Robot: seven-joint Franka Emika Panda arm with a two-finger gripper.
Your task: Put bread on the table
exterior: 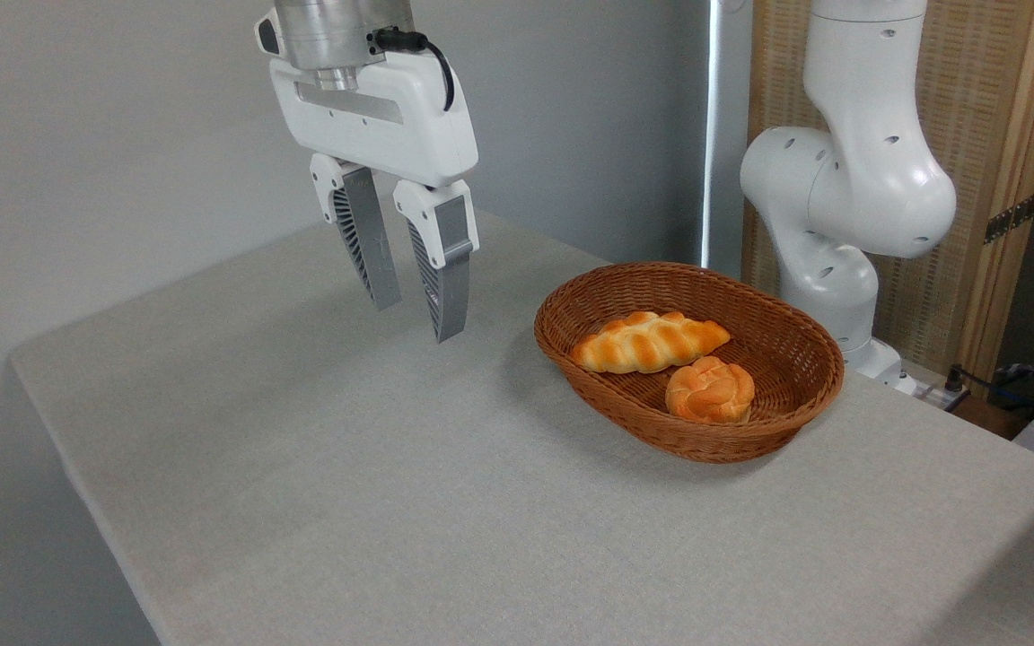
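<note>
Desk surface of light grey-beige, fabric-textured material, flat and rectangular, viewed from one corner so that its edges run diagonally across the frame. A plain pale grey wall stands behind it; at right, a wood-framed woven panel with a dark metal hinge fills the background. The white, rounded joints of the robot arm rise in front of this panel, with dark cables lying low near the right edge.

Brown oval wicker basket resting on the desk, right of centre, its rim tightly woven and its walls sloping inward. It holds two items. The bread, a small round knotted bun with a glossy orange-golden crust, lies in the basket's nearer part, close against the front wall. A longer, paler braided loaf lies behind it and to the left, its end touching or just beside the bun.

Tool suspended above the desk at upper left, well apart from the basket and clear of the surface. Its housing is white plastic with a black cable at the top; two grey ribbed fingers point downward, tapering to narrow tips. The jaws stand fully open and hold nothing.
</note>
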